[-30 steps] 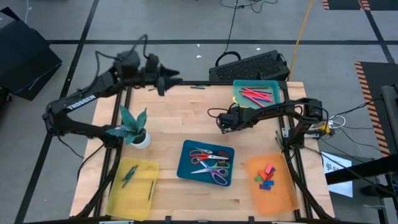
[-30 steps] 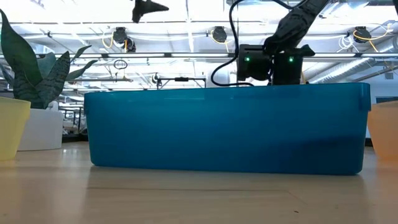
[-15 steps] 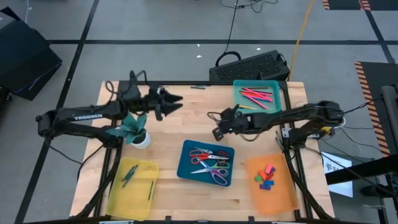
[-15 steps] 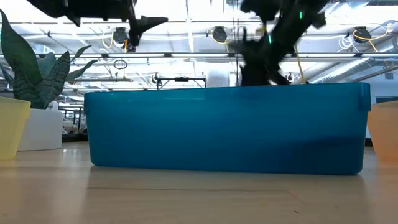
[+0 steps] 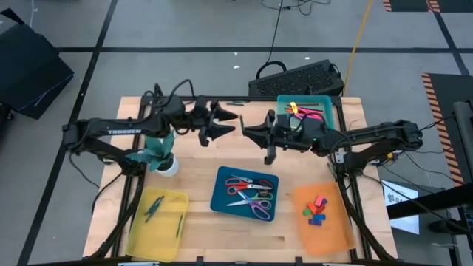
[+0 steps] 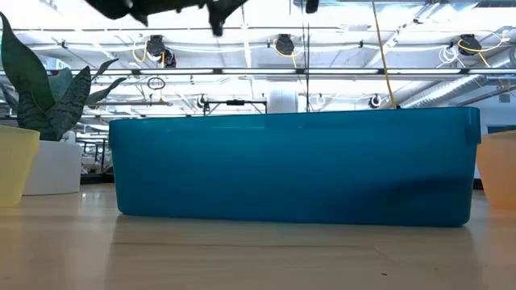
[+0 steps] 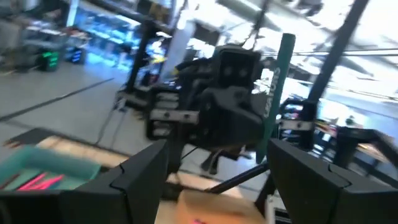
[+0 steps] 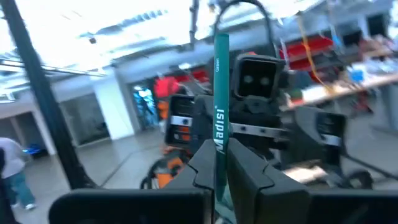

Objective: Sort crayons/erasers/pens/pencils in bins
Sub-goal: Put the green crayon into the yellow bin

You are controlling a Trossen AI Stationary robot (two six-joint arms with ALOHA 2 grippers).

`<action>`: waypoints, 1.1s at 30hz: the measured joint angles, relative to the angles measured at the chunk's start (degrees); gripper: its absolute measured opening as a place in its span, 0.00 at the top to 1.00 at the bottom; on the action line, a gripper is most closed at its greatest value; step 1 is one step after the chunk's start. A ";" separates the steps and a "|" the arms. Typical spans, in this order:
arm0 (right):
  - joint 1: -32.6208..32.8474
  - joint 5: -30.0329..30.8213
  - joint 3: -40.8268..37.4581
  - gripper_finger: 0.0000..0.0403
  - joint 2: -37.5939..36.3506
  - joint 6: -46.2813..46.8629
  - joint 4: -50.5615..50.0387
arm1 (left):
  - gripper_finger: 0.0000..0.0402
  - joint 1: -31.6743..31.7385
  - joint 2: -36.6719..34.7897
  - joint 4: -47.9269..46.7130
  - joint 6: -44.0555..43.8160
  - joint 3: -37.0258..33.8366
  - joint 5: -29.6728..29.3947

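My right gripper (image 5: 247, 133) is high over the table's far middle, shut on a green pencil (image 8: 219, 93) that stands upright. The pencil also shows in the left wrist view (image 7: 281, 87). My left gripper (image 5: 229, 124) faces it from the left, open and touching nothing, a short way off. The teal bin (image 5: 329, 98) holds red and pink pencils. The orange bin (image 5: 336, 236) holds erasers (image 5: 315, 210). The yellow bin (image 5: 140, 233) holds a few thin sticks. The dark blue bin (image 5: 219, 193) holds scissors. My right gripper pinches the green pencil's shaft (image 8: 217, 146) between its two fingers. Most of the pencil's length rises above the fingers. The fingers come level from the table's right side and lie across the pencil. The pencil stands upright, lifted clear of the table.
A potted plant (image 5: 159, 151) stands on the left, under my left arm. A black case (image 5: 299, 77) lies beyond the far edge. In the low view the dark blue bin's wall (image 6: 290, 165) fills the middle, and both grippers are near the picture's top.
My left gripper has swung from the far left corner toward the table's middle and now faces the right gripper. My right gripper has risen from near the table top and moved slightly toward the far edge and the left gripper.
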 joint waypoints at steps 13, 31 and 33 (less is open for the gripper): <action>0.23 -0.66 0.02 0.97 -0.37 -6.61 1.24 | 0.32 -2.86 7.03 -2.47 5.72 12.89 4.48; -1.73 2.70 0.07 0.97 -2.64 -6.91 -4.75 | 0.40 0.24 6.44 -3.61 6.39 12.77 5.39; -1.70 3.44 0.04 0.97 -2.20 -6.74 -5.00 | 0.47 0.19 7.81 -1.66 6.28 12.76 5.06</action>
